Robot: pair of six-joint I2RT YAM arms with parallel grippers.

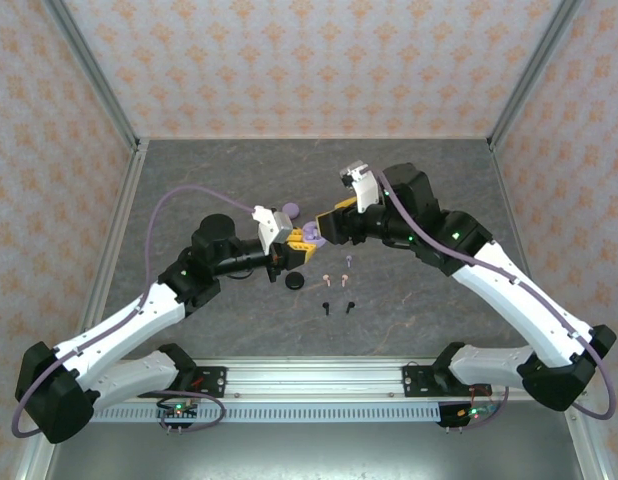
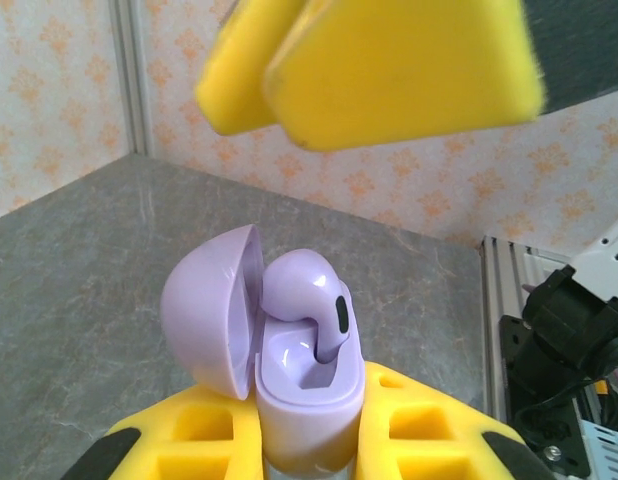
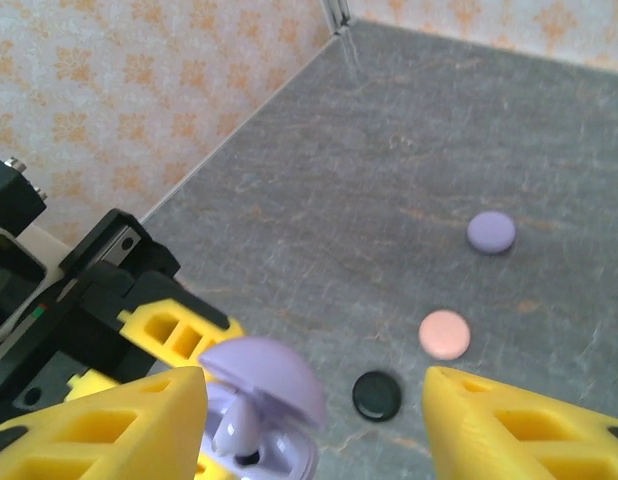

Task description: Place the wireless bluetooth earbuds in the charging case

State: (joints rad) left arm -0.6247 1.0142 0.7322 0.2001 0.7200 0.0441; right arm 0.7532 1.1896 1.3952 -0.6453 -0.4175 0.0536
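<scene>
Case: lilac charging case (image 2: 309, 395), lid up; clamped tight in my left gripper (image 2: 309, 455)
Bud: lilac earbud (image 2: 301, 290) stem-down in its well; head looks proud of the rim, so probably not fully seated
Right claw: right gripper (image 3: 309, 420) jaws apart over the case; holding nothing
Handling: my guess is light, hard, slick plastic; I'd pinch the round head, gently
Leftovers: loose earbuds (image 1: 336, 275) on the table (image 1: 219, 330)
</scene>
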